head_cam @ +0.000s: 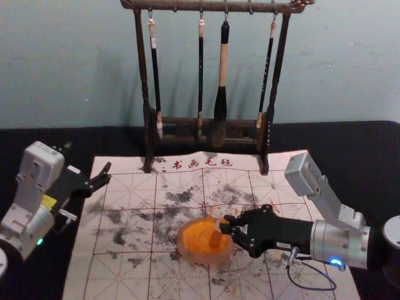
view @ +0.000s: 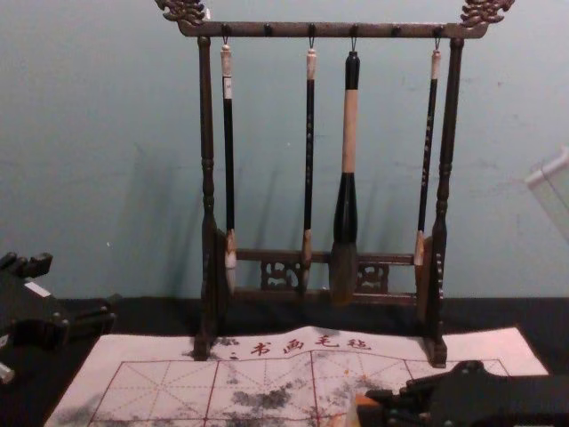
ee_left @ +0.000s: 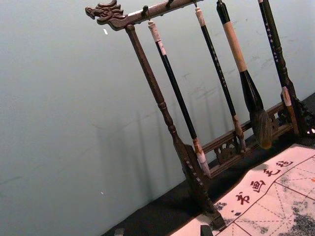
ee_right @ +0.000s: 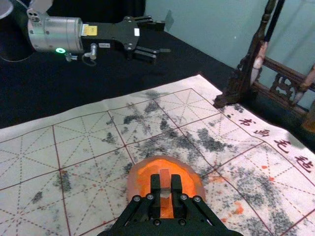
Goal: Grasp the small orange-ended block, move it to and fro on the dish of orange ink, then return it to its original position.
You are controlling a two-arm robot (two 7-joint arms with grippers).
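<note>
My right gripper (head_cam: pixel 227 224) reaches in from the right over the dish of orange ink (head_cam: pixel 193 236), shut on the small block (head_cam: pixel 216 237). The block stands in the dish, its lower end over the orange ink; whether it touches the bottom cannot be made out. In the right wrist view, the gripper (ee_right: pixel 166 184) has its two fingers on either side of the pale-and-orange block (ee_right: pixel 165 178), with the dish (ee_right: pixel 191 183) around it. At the mat's left edge my left gripper (head_cam: pixel 106 175) hangs idle and open; its fingertips (ee_left: pixel 119 231) stand wide apart in its wrist view.
A dark wooden rack (head_cam: pixel 270 106) with several hanging brushes stands at the back of the mat. The gridded white mat (head_cam: pixel 125 275), stained with grey and orange, lies on a black-covered table (head_cam: pixel 350 144). A pale wall rises behind.
</note>
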